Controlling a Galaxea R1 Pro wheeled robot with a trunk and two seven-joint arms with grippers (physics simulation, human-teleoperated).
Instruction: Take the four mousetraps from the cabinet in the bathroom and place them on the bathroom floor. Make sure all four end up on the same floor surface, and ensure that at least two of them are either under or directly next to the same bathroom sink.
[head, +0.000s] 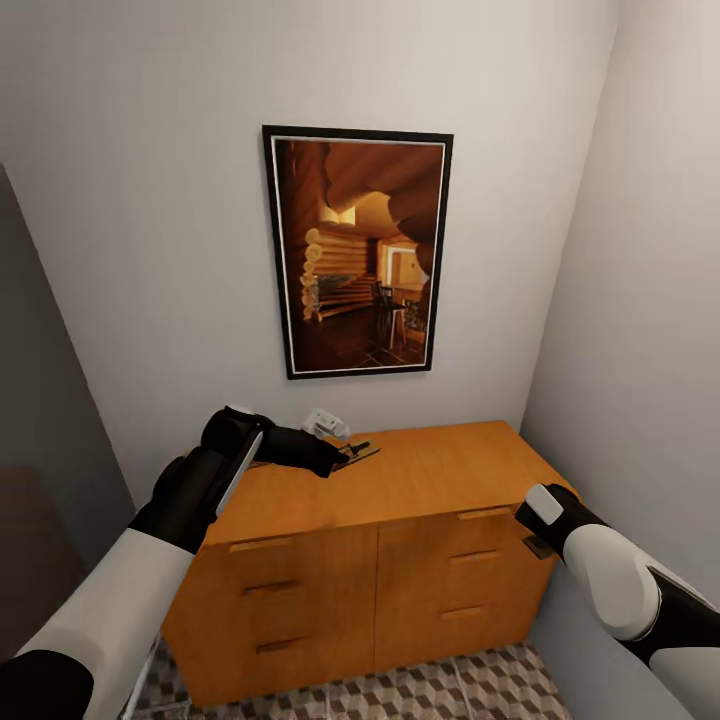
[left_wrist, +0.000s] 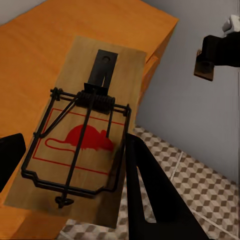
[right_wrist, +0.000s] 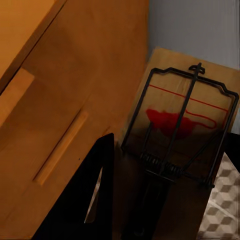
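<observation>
A: Start at our left gripper (left_wrist: 75, 185). What have we got?

B: Its black fingers (left_wrist: 150, 195) are clamped on a flat tan wooden mousetrap with black wire and a red mouse print (left_wrist: 85, 135). In the head view that gripper (head: 335, 458) holds the trap (head: 357, 452) up over the low orange-brown wooden cabinet's flat top (head: 440, 470), near its front edge.

A: And the right?

B: The right gripper (right_wrist: 165, 200) grasps a second trap of the same kind (right_wrist: 180, 125), its board pinched between a dark finger (right_wrist: 95, 190) and its partner. From the head camera the right gripper (head: 538, 535) sits off the cabinet's front right corner, beside the drawer fronts, with a brown sliver of board (head: 538, 547) below it.

A: Why hold them that way?

B: We judge each trap is gripped by one end of its board so the wire spring stays clear of the fingers, and the left one is kept roughly level, the right one steeply tilted, for carrying down.

A: What's around us?

B: A black-framed picture of a log interior (head: 358, 250) hangs above the cabinet. The cube-patterned brown and beige tiled floor (head: 450, 690) shows at the cabinet's foot.

A: Obstacles?

B: The grey wall on the right (head: 650, 300) crowds our right arm, and the cabinet front blocks a straight descent for the left.
</observation>
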